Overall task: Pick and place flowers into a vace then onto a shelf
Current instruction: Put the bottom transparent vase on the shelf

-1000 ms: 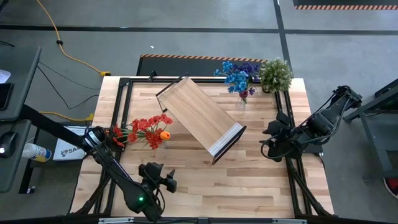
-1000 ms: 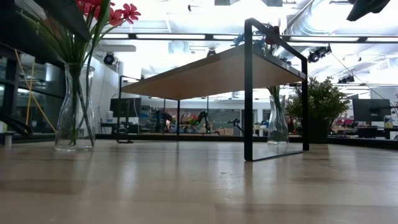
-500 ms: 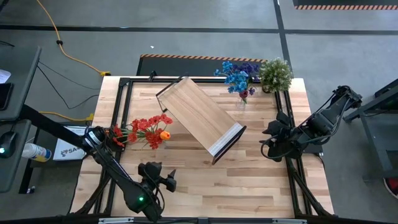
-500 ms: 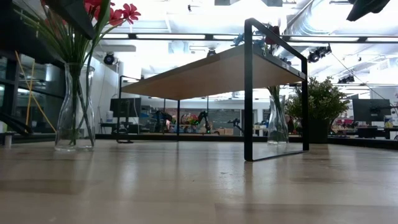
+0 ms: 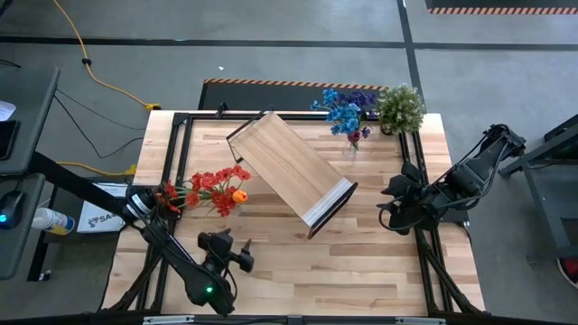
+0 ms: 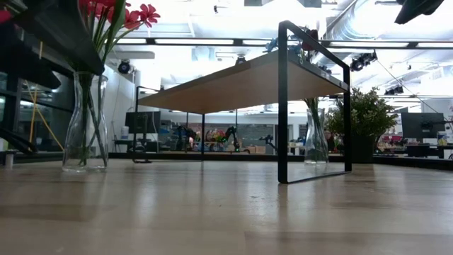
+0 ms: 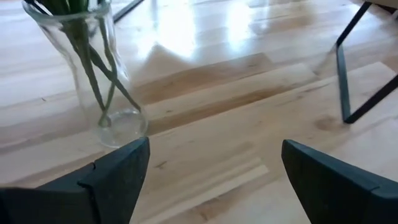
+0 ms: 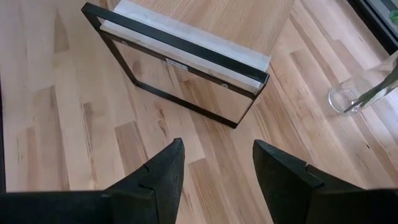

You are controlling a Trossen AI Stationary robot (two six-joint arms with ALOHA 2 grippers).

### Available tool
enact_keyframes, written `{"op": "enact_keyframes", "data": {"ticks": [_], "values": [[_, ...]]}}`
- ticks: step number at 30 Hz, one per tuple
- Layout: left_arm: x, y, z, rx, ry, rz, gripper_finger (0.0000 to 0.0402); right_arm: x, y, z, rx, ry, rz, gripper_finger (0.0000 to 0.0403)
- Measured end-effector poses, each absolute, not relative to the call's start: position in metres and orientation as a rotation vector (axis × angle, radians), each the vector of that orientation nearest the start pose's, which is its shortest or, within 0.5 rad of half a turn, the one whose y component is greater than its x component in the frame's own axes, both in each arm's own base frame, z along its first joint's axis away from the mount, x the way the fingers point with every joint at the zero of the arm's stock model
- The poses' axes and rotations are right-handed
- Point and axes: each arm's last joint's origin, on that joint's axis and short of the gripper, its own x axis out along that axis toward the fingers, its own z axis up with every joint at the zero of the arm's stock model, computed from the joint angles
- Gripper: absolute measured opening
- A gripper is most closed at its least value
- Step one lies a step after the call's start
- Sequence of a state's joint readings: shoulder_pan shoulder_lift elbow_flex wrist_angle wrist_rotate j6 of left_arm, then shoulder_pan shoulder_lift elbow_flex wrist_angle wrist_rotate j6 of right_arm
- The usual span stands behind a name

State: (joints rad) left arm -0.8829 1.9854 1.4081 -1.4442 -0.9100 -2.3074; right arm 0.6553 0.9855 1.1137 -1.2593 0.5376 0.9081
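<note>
A clear vase with red and orange flowers (image 5: 213,189) stands on the table near its left edge; its glass body (image 6: 85,124) and green stems (image 7: 93,68) show up close. A second vase with blue and purple flowers (image 5: 346,116) stands near the far right corner. The light-wood shelf (image 5: 289,167) with its black frame stands slantwise in the middle of the table, white strip (image 8: 186,40) toward the right arm. My left gripper (image 5: 233,249) hovers open, nearer than the red-flower vase and apart from it (image 7: 214,168). My right gripper (image 5: 390,204) waits open to the right of the shelf (image 8: 217,174).
A bushy pale-green potted plant (image 5: 400,106) stands at the far right corner, beside the blue-flower vase (image 6: 315,134). A black frame (image 5: 181,122) runs round the table's edges. Bare wood lies on the near half of the table (image 5: 325,271).
My left arm has shifted a little toward the table's left edge and the red-flower vase; in the low view its dark shape now covers more of the blooms. The fingers stay open. Vases and shelf have not moved.
</note>
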Motion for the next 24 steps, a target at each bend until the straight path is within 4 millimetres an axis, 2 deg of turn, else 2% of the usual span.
{"op": "enact_keyframes", "data": {"ticks": [12,18,24], "values": [[0.217,-0.231,0.187,-0.333,0.522,1.102,0.0394,0.127,0.079,0.331,0.207,0.875,-0.309,0.0181],[0.219,-0.23,0.189,-0.292,0.463,1.057,0.0391,0.127,0.079,0.331,0.204,0.869,-0.314,0.0181],[0.22,-0.225,0.186,-0.241,0.482,1.063,0.0394,0.127,0.079,0.331,0.184,0.869,-0.309,0.0181]]}}
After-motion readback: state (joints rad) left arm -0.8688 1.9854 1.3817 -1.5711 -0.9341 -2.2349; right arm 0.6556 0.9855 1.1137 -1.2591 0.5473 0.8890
